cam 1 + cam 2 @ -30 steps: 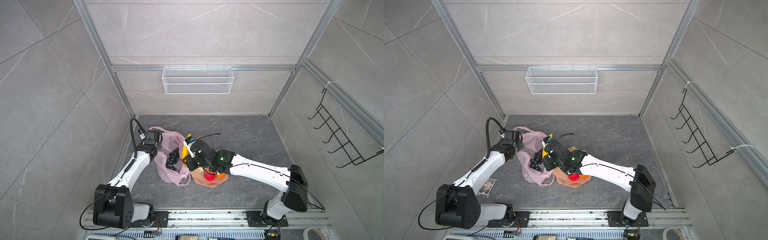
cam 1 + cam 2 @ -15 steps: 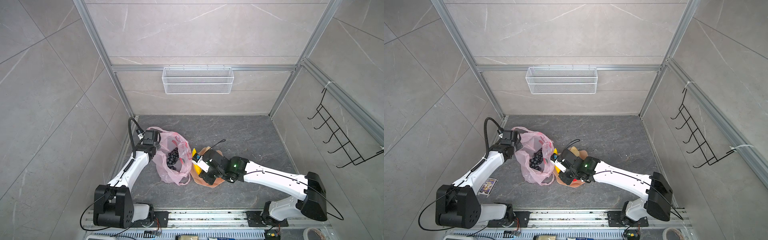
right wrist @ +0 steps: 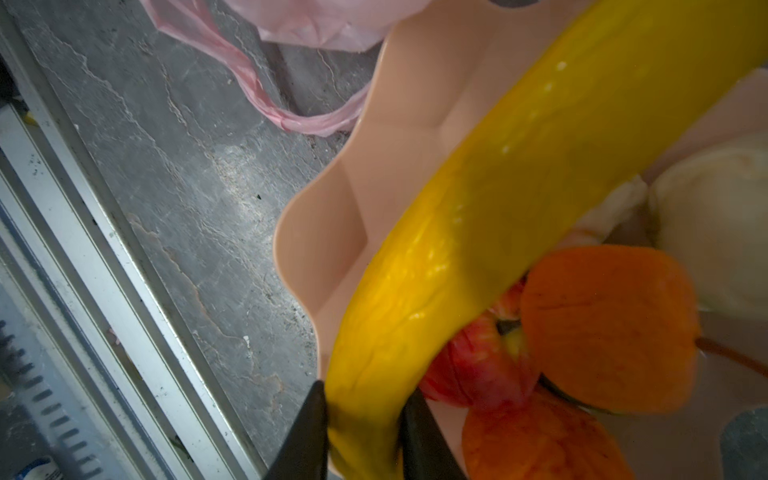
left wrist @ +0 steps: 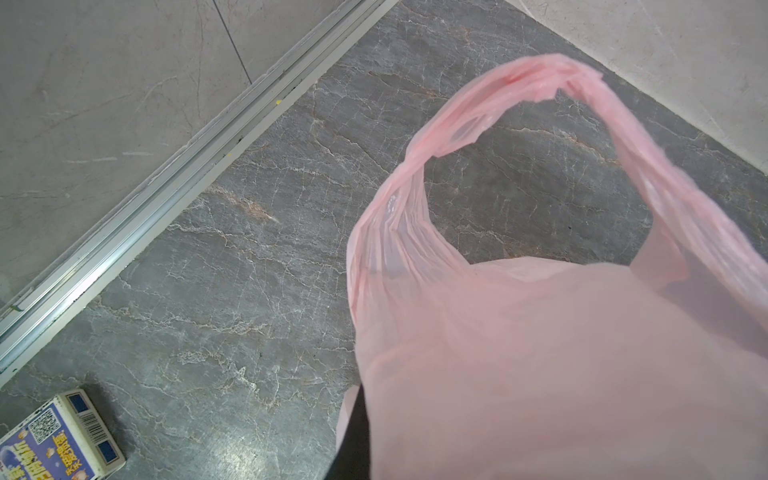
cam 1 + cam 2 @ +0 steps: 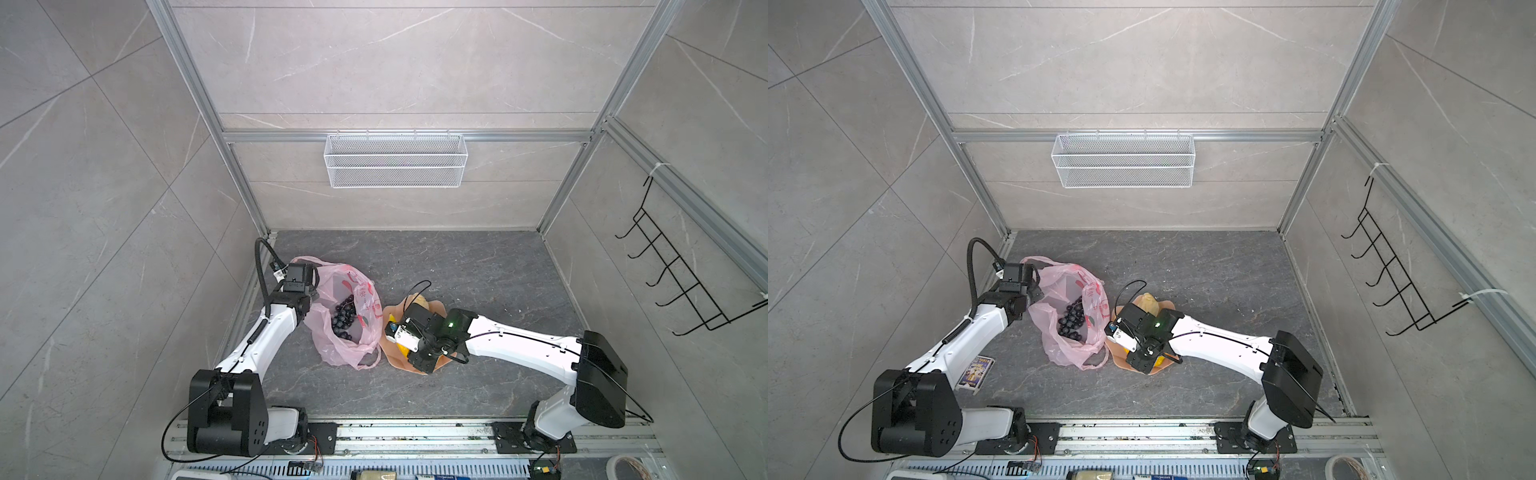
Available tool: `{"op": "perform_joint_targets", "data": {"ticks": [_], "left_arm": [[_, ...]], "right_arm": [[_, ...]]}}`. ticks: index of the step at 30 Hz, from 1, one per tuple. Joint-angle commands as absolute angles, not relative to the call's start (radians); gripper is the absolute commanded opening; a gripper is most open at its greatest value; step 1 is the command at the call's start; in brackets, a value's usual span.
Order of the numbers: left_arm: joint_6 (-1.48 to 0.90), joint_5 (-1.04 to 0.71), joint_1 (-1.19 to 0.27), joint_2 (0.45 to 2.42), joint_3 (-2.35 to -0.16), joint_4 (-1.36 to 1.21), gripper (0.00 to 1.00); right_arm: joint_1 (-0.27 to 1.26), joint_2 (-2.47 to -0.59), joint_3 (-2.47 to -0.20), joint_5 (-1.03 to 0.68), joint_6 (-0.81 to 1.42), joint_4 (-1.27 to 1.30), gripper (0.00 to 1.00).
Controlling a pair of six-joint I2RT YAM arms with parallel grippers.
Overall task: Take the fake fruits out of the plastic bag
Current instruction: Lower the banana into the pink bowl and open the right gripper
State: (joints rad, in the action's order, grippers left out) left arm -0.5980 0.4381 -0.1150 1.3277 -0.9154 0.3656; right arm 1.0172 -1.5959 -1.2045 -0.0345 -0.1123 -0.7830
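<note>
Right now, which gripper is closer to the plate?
Right. The right gripper is over the plate, shut on the banana; the left gripper is across the bag, holding its rim.

You are seeing a small blue box (image 4: 54,440) carrying a QR code, a barcode and yellow Chinese characters, too tilted and cut off to read.

Place: robot lab test cell, built like a tiled room corner.
Walls: grey marble-look panels (image 5: 374,62) set in aluminium frame posts (image 5: 199,112).
Desk: dark veined stone slab (image 5: 478,270).
Fittings: white wire basket (image 5: 395,160) on the back wall, black hook rack (image 5: 681,282) on the side wall.
Rig: left arm (image 5: 270,336) and right arm (image 5: 523,345) mounted on a front metal rail (image 5: 415,432), cables trailing.
</note>
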Motion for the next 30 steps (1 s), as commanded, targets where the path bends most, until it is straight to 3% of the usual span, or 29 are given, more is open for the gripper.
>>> {"op": "perform_joint_targets", "data": {"ticks": [1,17,23,30], "left_arm": [[-0.578,0.443,-0.107,1.302,-0.916,0.339,0.0],[-0.577,0.449,-0.104,1.304,-0.914,0.339,0.0],[-0.578,0.448,-0.104,1.304,-0.912,0.339,0.0],[-0.581,0.441,-0.104,1.297,-0.907,0.334,0.0]], "right_arm": [[1.014,-1.627,-1.262,-0.04,-0.157,-0.824,0.25],[1.015,-1.689,-1.276,-0.044,-0.171,-0.851,0.34],[1.015,-1.685,-1.274,-0.044,-0.169,-0.846,0.45],[1.015,-1.66,-1.276,-0.047,-0.162,-0.845,0.45]]}}
